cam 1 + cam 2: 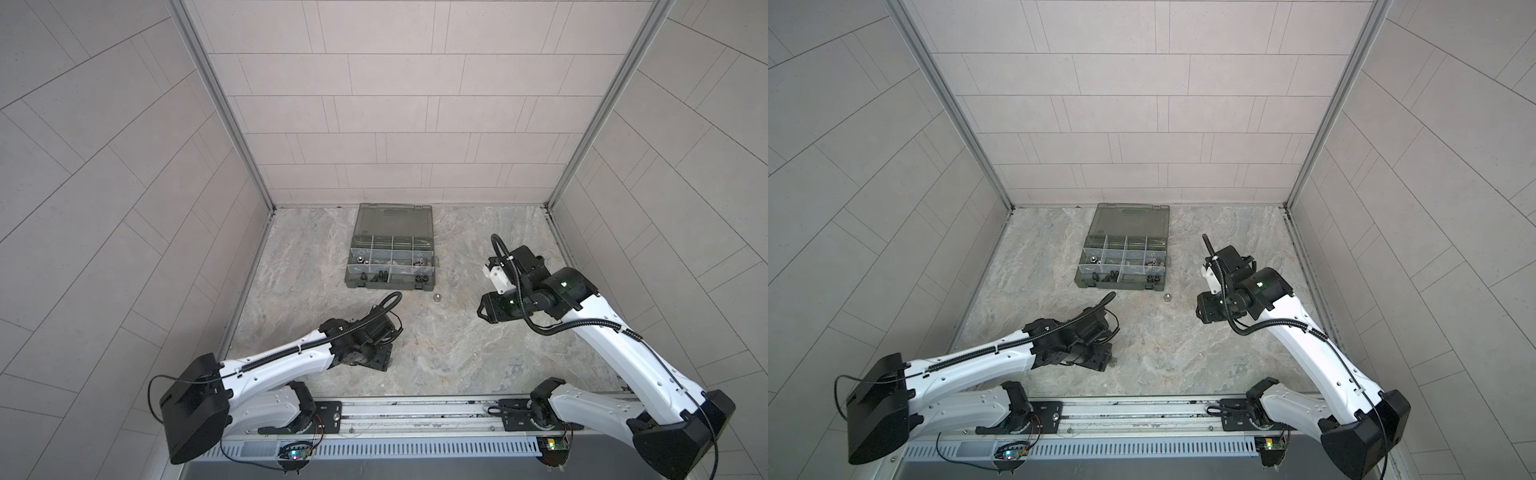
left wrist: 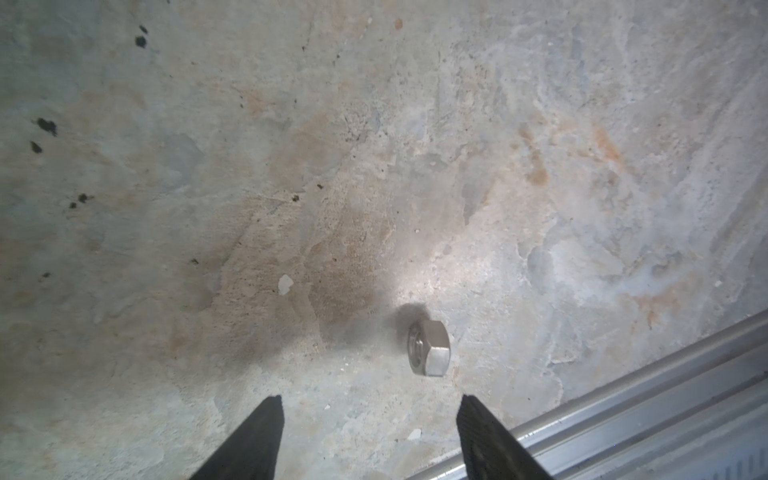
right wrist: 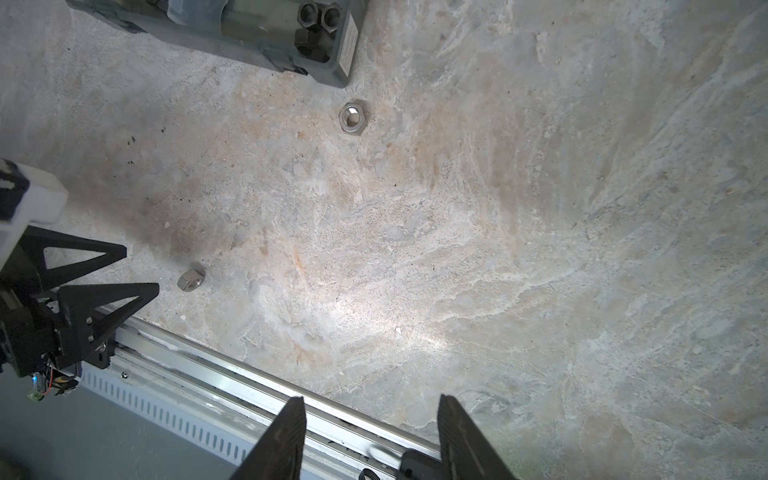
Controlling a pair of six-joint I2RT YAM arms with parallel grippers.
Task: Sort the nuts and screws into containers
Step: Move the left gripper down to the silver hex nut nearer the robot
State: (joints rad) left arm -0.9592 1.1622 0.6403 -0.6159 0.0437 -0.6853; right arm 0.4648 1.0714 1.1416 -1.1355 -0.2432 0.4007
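Note:
The containers are cells of a grey-green organizer case (image 1: 432, 272) lying open at the back of the table. Its near cells hold black screws (image 1: 377, 276) and black hex nuts (image 3: 320, 16). Two silver nuts lie loose on the table. One nut (image 2: 430, 348) stands on edge just beyond my left gripper (image 2: 371, 399), which is low over the table, open and empty. The right wrist view also shows that nut (image 3: 191, 279) beside the left gripper (image 3: 143, 268). The other nut (image 1: 437, 296) lies flat by the case's near right corner. My right gripper (image 1: 481, 311) hangs open and empty, right of it.
The case's hinged lid (image 1: 395, 220) lies open toward the back wall. A metal rail (image 3: 232, 374) runs along the table's front edge, close to the left gripper. Tiled walls enclose the table on three sides.

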